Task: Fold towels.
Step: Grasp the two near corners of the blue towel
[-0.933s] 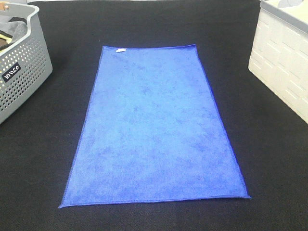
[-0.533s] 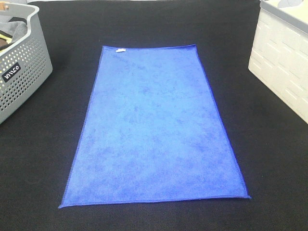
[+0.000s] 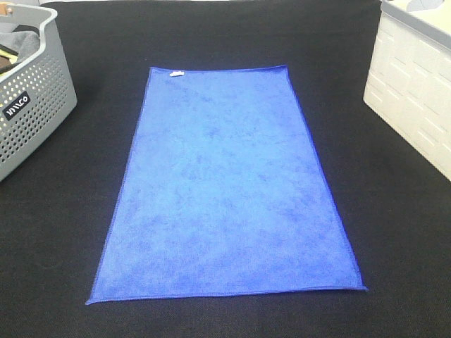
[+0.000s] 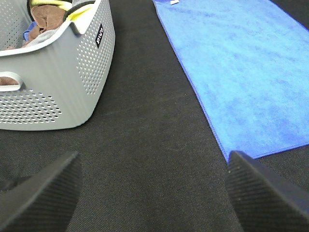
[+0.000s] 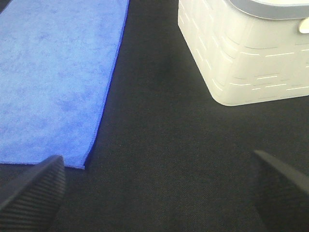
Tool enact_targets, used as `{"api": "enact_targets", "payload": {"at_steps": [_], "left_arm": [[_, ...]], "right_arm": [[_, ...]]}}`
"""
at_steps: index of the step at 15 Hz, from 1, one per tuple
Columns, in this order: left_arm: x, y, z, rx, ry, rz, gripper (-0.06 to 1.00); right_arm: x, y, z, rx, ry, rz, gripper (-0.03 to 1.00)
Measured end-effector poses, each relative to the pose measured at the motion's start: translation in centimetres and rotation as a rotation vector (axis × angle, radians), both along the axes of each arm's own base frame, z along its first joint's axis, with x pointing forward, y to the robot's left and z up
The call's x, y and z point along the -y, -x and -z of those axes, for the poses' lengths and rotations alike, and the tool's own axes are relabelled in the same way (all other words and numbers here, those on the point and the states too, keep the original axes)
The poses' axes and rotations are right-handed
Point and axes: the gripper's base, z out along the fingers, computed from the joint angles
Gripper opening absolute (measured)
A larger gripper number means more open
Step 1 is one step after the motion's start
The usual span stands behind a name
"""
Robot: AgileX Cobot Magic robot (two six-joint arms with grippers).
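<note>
A bright royal-blue towel (image 3: pixel 225 186) lies spread flat and unfolded on the black table, its small white tag (image 3: pixel 177 72) at the far edge. Neither arm shows in the high view. The left wrist view shows my left gripper (image 4: pixel 154 191) open over bare black cloth, the towel's near left corner (image 4: pixel 227 157) just beyond its fingers (image 4: pixel 41 195). In the right wrist view my right gripper (image 5: pixel 157 186) is open too, and the towel's near right corner (image 5: pixel 84 164) lies close to one of its fingers (image 5: pixel 34 191). Nothing is held.
A grey perforated basket (image 3: pixel 32 98) holding cloths stands at the left; it also appears in the left wrist view (image 4: pixel 53 77). A white crate (image 3: pixel 416 84) stands at the right, close to the right gripper's side (image 5: pixel 241 53).
</note>
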Motion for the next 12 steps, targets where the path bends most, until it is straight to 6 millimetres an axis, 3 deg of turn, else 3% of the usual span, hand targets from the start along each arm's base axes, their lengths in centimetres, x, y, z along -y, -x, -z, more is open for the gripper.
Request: {"api": "enact_targets", "payload": {"at_steps": [12], "left_arm": [[0.0,0.0,0.0,0.0,0.0,0.0,0.78]], "right_arm": [[0.0,0.0,0.0,0.0,0.0,0.0,0.96]]}}
